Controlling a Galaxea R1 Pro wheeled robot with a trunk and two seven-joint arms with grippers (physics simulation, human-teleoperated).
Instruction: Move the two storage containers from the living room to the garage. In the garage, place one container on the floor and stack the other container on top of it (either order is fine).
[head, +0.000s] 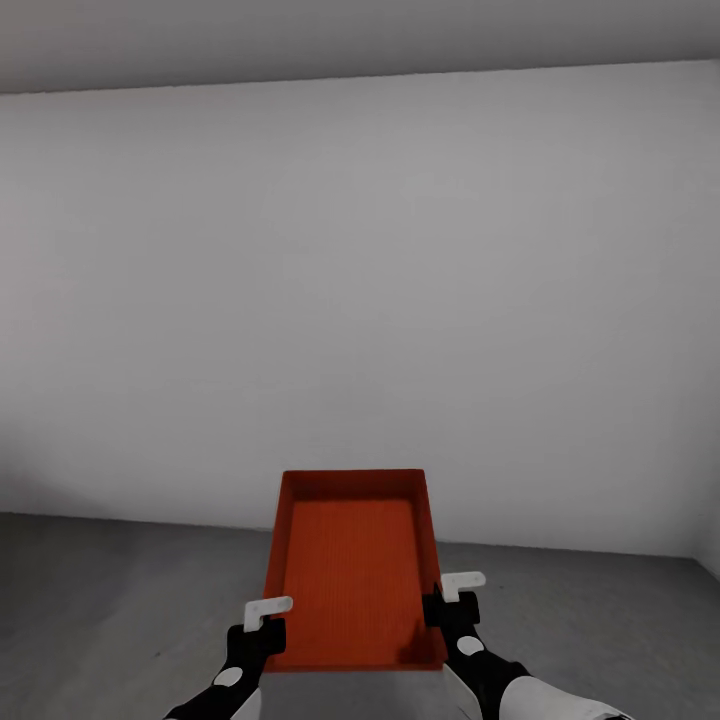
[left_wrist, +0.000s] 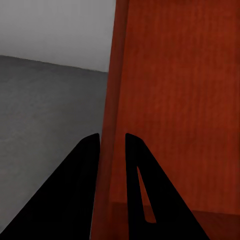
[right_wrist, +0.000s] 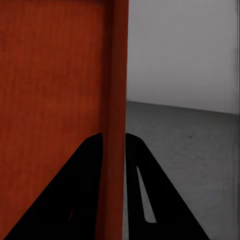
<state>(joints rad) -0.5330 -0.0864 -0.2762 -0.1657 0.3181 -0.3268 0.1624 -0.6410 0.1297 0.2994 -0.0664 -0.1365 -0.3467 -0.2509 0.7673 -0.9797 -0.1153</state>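
Head view: one bin held up between both hands in the garage

Head view looks forward over a red-orange rectangular open-topped storage container (head: 352, 565) carried in the air in front of the robot, low in the middle of the picture. Its ribbed bottom faces the camera and its thin plain walls rise around it; the far end sits higher in the picture than the near end. The left hand (head: 262, 622) grips the container's left long wall near the near corner, and the right hand (head: 452, 598) grips the right long wall a little farther along. Each hand has black fingers and a white piece on top.

Behind the container stands a plain white wall (head: 360, 300), meeting a dark grey concrete floor (head: 120, 600) below and a grey ceiling (head: 300, 40) above.

From the left wrist camera, two black fingers (left_wrist: 80, 195) straddle the thin orange wall (left_wrist: 112, 125), one on each side, clamped on it; grey floor and white wall lie to the outside. From the right wrist camera, the fingers (right_wrist: 150, 190) likewise sit on either side of the container's wall (right_wrist: 117, 100), pinched on it, with the orange inner face on one side and the speckled grey floor on the other.
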